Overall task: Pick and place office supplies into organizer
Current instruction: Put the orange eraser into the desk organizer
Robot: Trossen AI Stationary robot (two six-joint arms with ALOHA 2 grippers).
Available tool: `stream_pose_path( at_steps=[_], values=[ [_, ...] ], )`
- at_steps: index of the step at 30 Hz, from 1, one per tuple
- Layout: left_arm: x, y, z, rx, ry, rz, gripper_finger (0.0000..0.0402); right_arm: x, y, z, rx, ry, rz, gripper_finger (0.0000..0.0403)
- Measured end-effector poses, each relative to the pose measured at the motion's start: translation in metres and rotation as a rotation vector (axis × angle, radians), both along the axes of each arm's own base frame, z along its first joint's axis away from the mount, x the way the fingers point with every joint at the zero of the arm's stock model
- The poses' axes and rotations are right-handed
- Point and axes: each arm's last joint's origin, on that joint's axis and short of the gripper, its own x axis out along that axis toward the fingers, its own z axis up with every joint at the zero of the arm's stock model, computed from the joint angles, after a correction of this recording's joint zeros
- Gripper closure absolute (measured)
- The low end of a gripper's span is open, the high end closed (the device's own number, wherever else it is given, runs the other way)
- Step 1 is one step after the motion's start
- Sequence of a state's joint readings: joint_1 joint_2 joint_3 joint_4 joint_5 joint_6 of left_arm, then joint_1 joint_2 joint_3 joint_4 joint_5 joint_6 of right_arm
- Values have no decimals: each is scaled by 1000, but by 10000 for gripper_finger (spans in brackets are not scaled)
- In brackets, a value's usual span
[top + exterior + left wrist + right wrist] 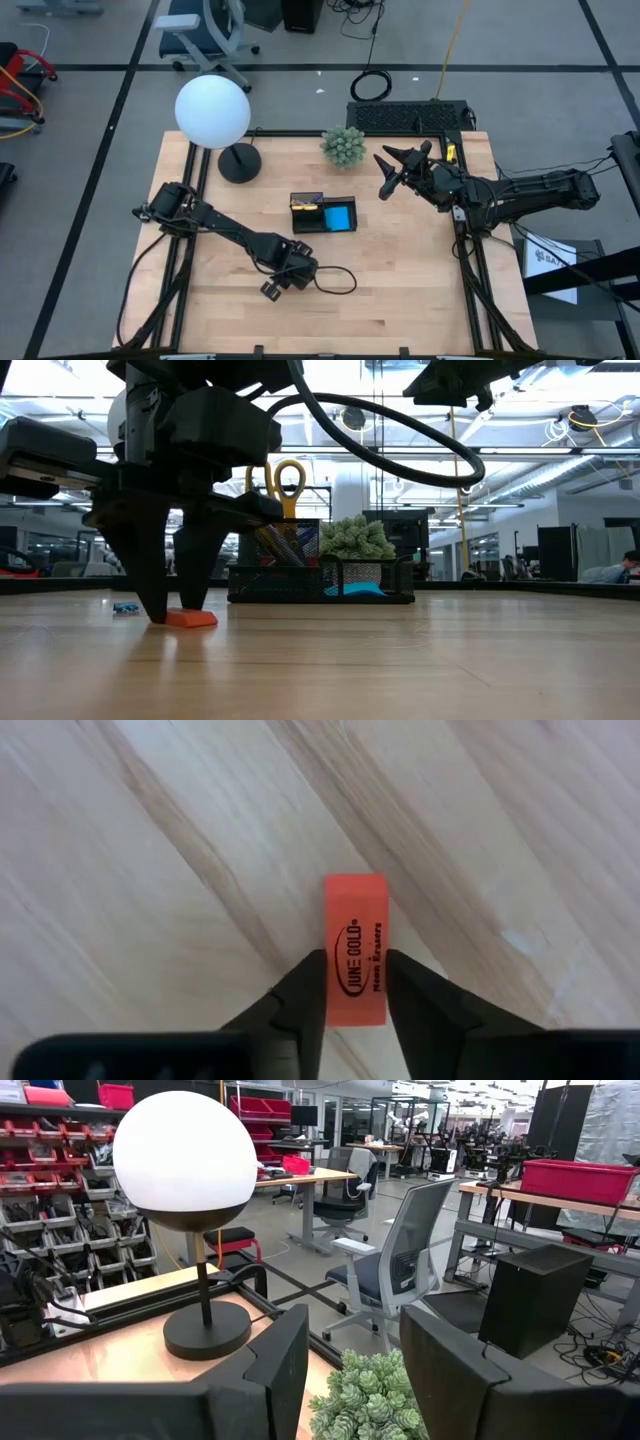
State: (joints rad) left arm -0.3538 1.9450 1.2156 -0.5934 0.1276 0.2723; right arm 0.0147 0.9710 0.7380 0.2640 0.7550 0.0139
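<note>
On the left we see the left gripper (355, 985) low on the table (400, 290), fingers astride the orange eraser (356, 945), seemingly just touching. The organizer (323, 213) sits mid-table. The right gripper (390, 172) hangs parted near the plant (343, 146).

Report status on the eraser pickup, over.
Left gripper down at the table, straddling the orange eraser, grip unconfirmed. Right gripper open, idle above the back right. Organizer clear to approach; scissors and blue pad inside.

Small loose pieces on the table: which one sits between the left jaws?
The orange-red eraser, flat on the wood between the jaws; the tiny blue piece lies apart.
</note>
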Motion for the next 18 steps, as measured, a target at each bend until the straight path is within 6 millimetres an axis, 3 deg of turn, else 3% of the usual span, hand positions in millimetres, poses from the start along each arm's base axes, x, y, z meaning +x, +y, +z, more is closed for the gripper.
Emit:
stream_pose_path(
  at_steps=[6, 13, 18],
  values=[
    [-3, 1, 0, 14, 32, 24, 266, 0, 0, 0, 0, 0, 0, 250],
    [-5, 1, -2, 19, 67, 55, 285, 0, 0, 0, 0, 0, 0, 250],
    [-6, -1, -14, 38, 118, 49, 293, 0, 0, 0, 0, 0, 1, 250]
  ],
)
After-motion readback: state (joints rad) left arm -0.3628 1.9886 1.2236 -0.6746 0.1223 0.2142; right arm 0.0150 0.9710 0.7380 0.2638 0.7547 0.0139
